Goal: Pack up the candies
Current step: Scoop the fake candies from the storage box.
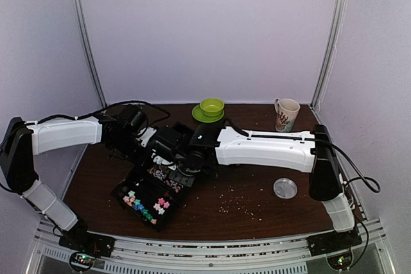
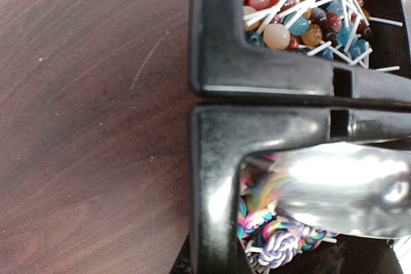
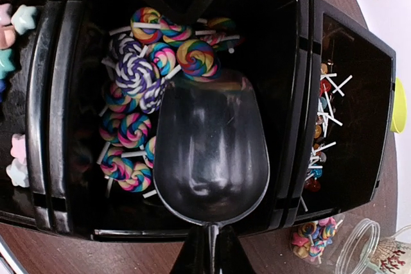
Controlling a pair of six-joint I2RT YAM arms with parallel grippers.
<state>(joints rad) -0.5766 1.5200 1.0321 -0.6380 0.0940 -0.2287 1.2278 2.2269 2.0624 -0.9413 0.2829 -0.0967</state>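
A black compartment tray (image 1: 131,187) holds the candies. Pastel star-shaped sweets (image 1: 144,206) fill its near compartment and show at the left edge of the right wrist view (image 3: 14,18). Swirl lollipops (image 3: 138,62) lie in the middle compartment, and small ball lollipops (image 2: 302,11) in the far one. My right gripper (image 3: 209,258) is shut on the handle of a metal scoop (image 3: 210,152). The scoop is empty and sits over the swirl lollipops. My left gripper (image 1: 153,145) is at the tray's left edge; its fingers are hidden.
A glass jar (image 3: 350,255) with a few candies stands beside the tray. Its lid (image 1: 285,188) lies to the right. A mug (image 1: 286,113) and a green bowl (image 1: 211,107) on a green plate stand at the back. Pale crumbs (image 1: 237,200) dot the table.
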